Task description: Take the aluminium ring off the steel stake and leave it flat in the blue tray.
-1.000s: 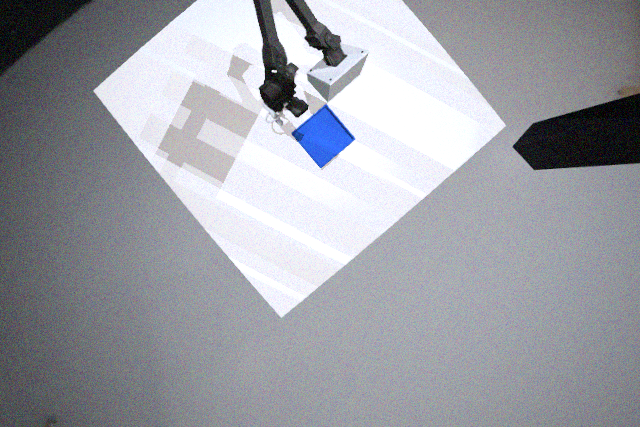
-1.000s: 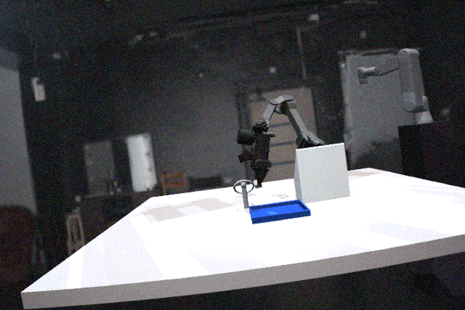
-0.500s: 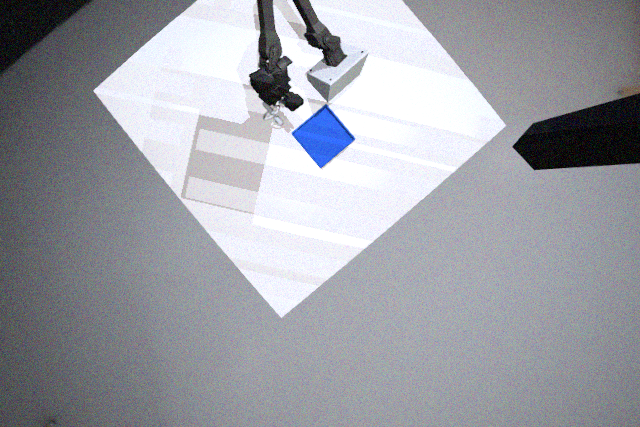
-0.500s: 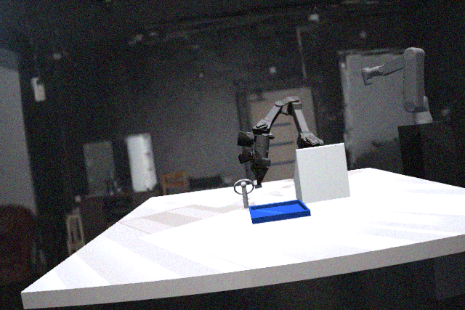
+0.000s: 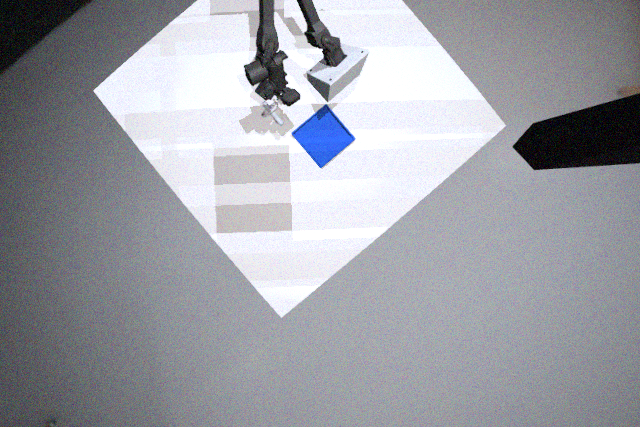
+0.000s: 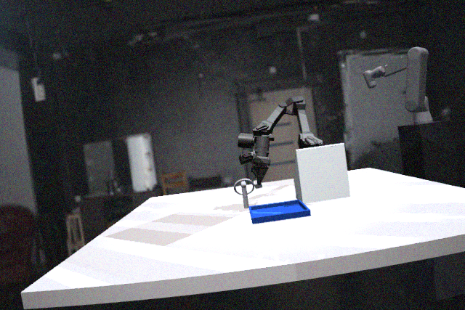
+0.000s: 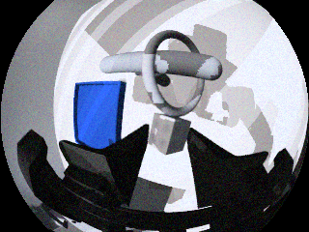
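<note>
The grey ring [image 6: 235,187] [image 7: 150,82] stands on edge, up at the height of the stake's cross-bar. In the wrist view its left side passes in front of the cross-bar [image 7: 188,63] and its right side behind it, so the bar runs through the ring. The steel stake [image 6: 245,200] stands upright beside the blue tray [image 5: 323,138] [image 6: 280,210] [image 7: 98,113]. The square tab [image 7: 169,134] is at the ring's near edge. My gripper [image 5: 279,96] [image 6: 258,185] [image 7: 168,130] is shut on this tab, close beside the stake. The tray holds no ring.
A pale grey box [image 5: 345,71] [image 6: 322,173] stands behind the tray, near the arm's base. The white table [image 5: 330,257] [image 6: 225,258] bears the stake, tray and box. A dark pointed shape [image 5: 578,138] lies beyond the table's right corner in the top view.
</note>
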